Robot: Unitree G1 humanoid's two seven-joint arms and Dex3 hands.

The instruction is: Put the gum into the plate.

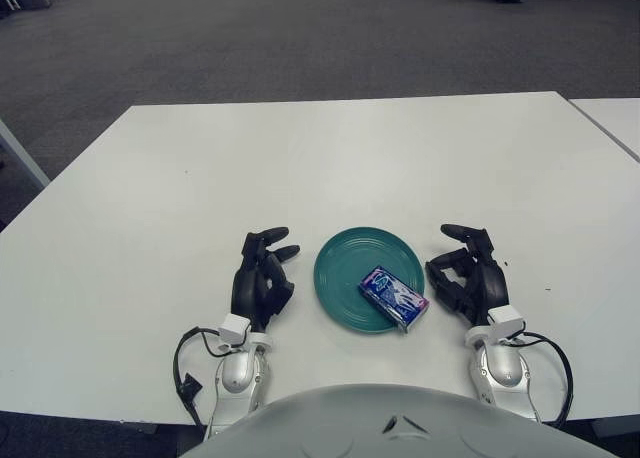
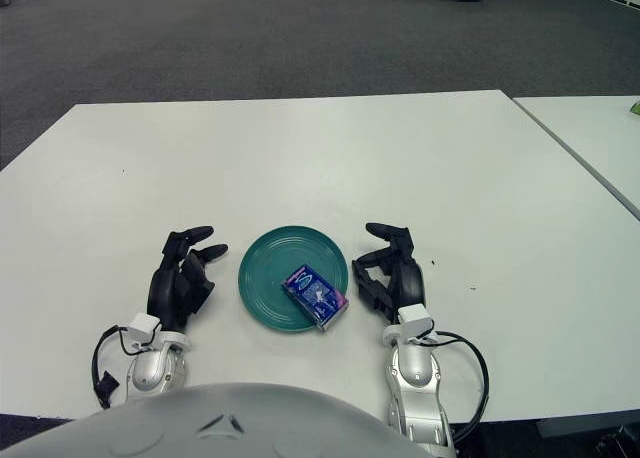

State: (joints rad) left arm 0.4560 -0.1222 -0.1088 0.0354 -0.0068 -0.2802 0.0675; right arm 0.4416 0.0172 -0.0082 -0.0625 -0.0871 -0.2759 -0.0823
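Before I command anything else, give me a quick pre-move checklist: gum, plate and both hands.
1. Gum pack on the plate: ok. It lies on the near right part, one corner sticking out over the rim.
2. Green plate flat on the white table: ok.
3. Right hand off the gum: ok. It shows just right of the plate, fingers loosely open, holding nothing.
4. Left hand out of the way: ok. It shows left of the plate with a gap between them, holding nothing.
5. Gum stable at the rim: ok. Only a corner of it overhangs.
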